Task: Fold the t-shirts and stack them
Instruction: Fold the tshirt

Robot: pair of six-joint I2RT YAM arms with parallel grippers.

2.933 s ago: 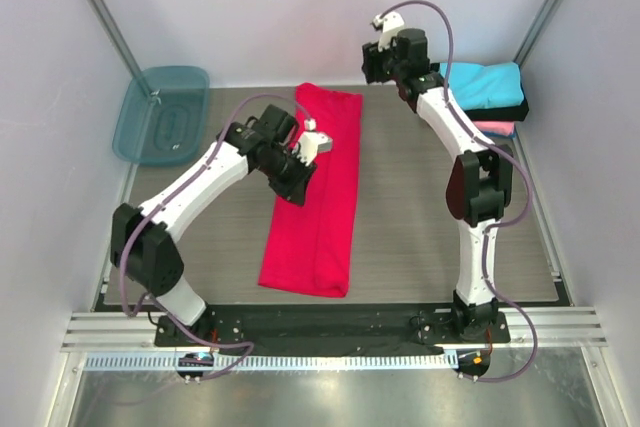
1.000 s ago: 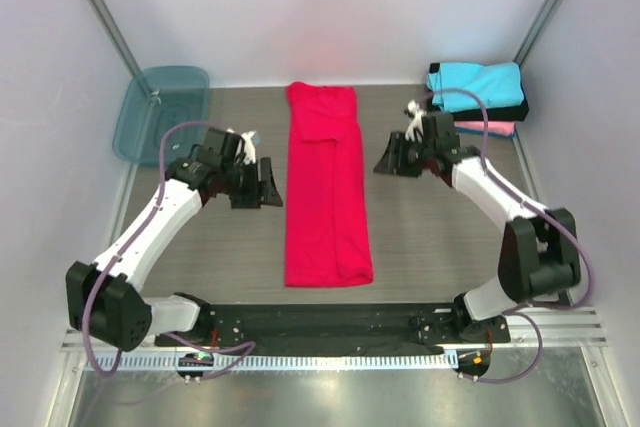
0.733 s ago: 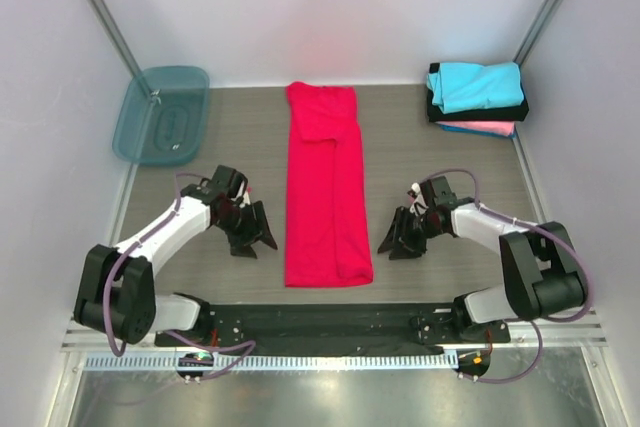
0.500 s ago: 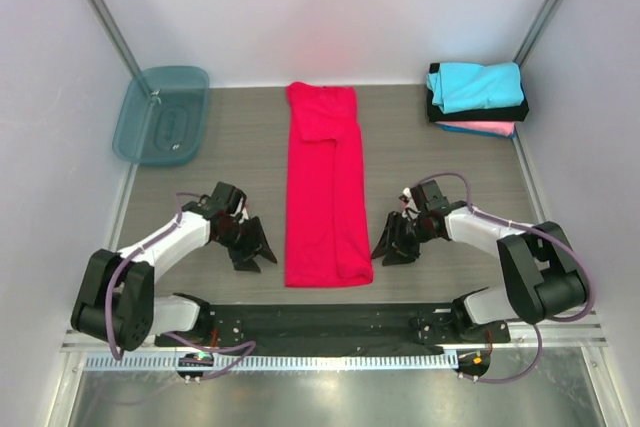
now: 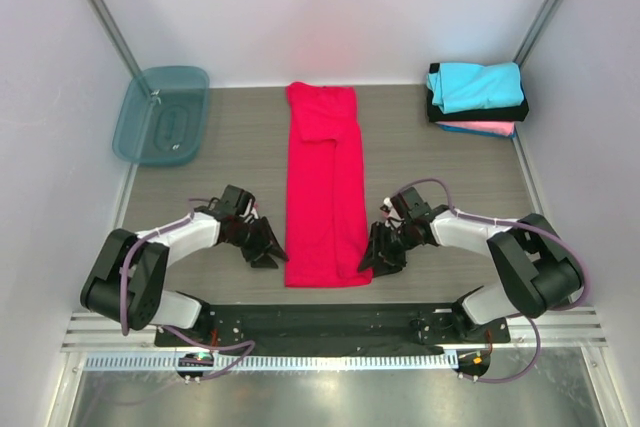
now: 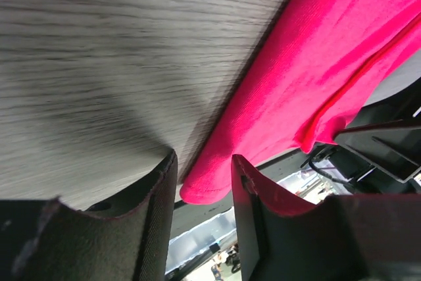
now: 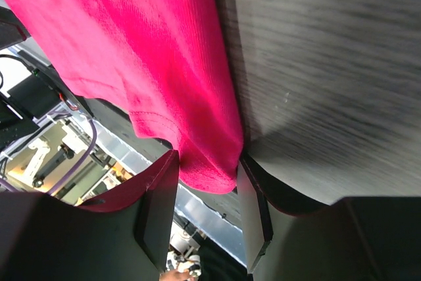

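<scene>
A large red t-shirt [image 5: 325, 187], folded into a long strip, lies down the middle of the table. My left gripper [image 5: 271, 253] is low at its near left corner. In the left wrist view that gripper [image 6: 204, 159] is open, and the red corner [image 6: 207, 189] sits in the gap between its fingers. My right gripper [image 5: 371, 261] is at the near right corner. It [image 7: 208, 157] is open too, and the red hem [image 7: 207, 169] fills the space between its fingers. Folded cyan [image 5: 478, 84], black [image 5: 480, 111] and pink [image 5: 480, 129] t-shirts are stacked at the back right.
A translucent teal bin [image 5: 162, 115] sits at the back left corner. The black base rail [image 5: 320, 322] runs just beyond the shirt's near end. Cage posts and white walls close in the table on both sides.
Both arms have swung down to the shirt's near corners. The left jaws are now closing around the corner. The shirt lies straighter than before.
</scene>
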